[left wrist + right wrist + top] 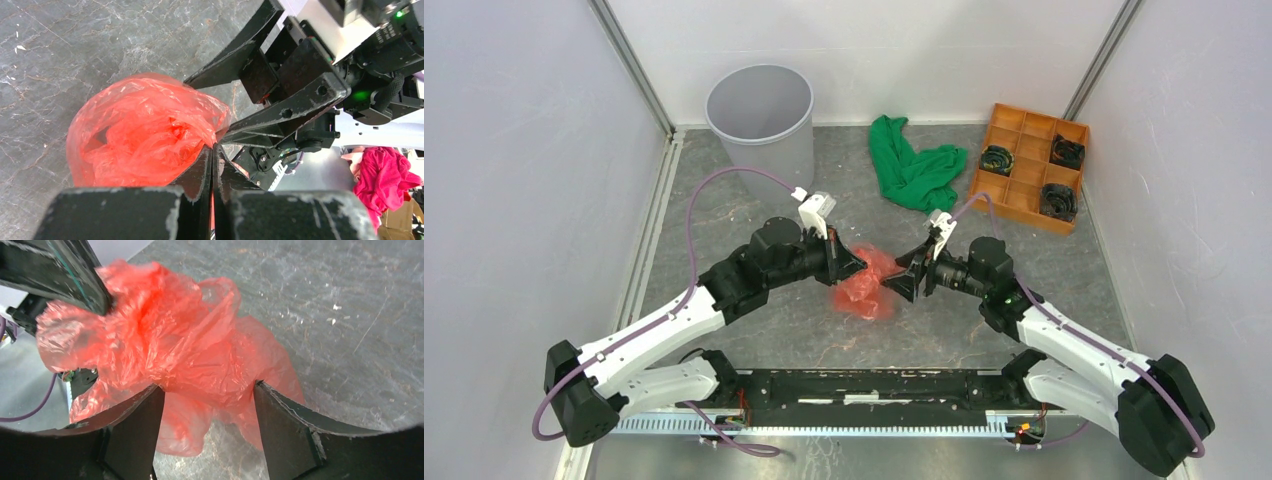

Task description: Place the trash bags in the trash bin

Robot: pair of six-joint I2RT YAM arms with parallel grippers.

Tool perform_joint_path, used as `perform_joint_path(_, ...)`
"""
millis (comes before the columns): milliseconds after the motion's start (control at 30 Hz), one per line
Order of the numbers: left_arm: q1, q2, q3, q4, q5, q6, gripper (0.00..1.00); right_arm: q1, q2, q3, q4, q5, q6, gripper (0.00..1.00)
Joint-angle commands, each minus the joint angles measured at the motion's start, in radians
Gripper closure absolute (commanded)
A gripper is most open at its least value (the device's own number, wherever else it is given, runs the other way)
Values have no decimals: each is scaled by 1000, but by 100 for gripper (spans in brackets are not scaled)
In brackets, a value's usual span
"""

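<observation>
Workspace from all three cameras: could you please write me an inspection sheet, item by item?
Surface: grey marbled table top, scuffed.
Job's things: red plastic bag crumpled between the arms; grey trash bin upright at far left, nothing seen inside.
Clutter: green cloth; orange compartment tray holding three black coiled items.
Grippers: left gripper shut on the bag's film; right gripper open, jaws either side of the bag.
Cables: purple cable along each arm.
Surroundings: white walls, aluminium posts.

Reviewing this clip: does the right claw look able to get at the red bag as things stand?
Probably yes: film of the red bag sits between the open fingers of the right claw, with nothing blocking; the left claw pinches another part.
</observation>
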Motion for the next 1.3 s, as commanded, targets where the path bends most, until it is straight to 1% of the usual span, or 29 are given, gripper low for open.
perform_joint_path(0,2,1,50,-7,29,18,98,6,1,23,174,-27,15,34)
perform_joint_path(33,2,7,60,-16,28,24,98,8,2,20,202,-40,27,38)
perform_joint_path(133,2,25,99,-49,24,51,98,8,5,0,303,-49,74,66)
perform_joint_path(167,2,29,113,-60,18,61,98,8,8,5,302,-32,76,79)
perform_joint_path(200,2,31,128,-71,9,69,98,8,13,26,264,10,66,89)
perform_joint_path(233,2,31,144,-87,-9,79,98,7,14,50,175,64,42,98)
perform_joint_path(300,2,18,174,-129,-69,98,98,7,10,128,-17,195,-33,100)
perform_joint_path(367,2,-8,197,-182,-137,117,98,7,-5,175,-147,291,-111,100)
perform_joint_path(500,2,-89,196,-247,-306,140,97,6,-68,235,-327,426,-204,99)
perform_joint_path(567,2,-113,179,-252,-344,140,94,8,-99,246,-370,431,-208,100)
perform_joint_path(600,2,-122,165,-249,-345,137,90,8,-111,247,-366,405,-199,100)
perform_joint_path(700,3,-116,147,-253,-334,132,85,9,-115,266,-355,319,-160,100)
perform_joint_path(833,2,-96,163,-320,-392,133,67,8,-100,290,-371,317,-146,100)
perform_joint_path(867,2,-97,163,-337,-417,131,66,8,-99,294,-375,324,-145,100)
perform_joint_path(967,2,-116,140,-371,-477,118,66,8,-101,301,-395,341,-153,100)
perform_joint_path(1100,2,-125,85,-358,-468,96,67,7,-100,284,-394,414,-172,99)
perform_joint_path(1167,2,-104,73,-357,-465,94,73,8,-77,292,-395,448,-184,98)
perform_joint_path(1267,2,-72,88,-369,-477,99,85,9,-12,358,-412,448,-199,98)
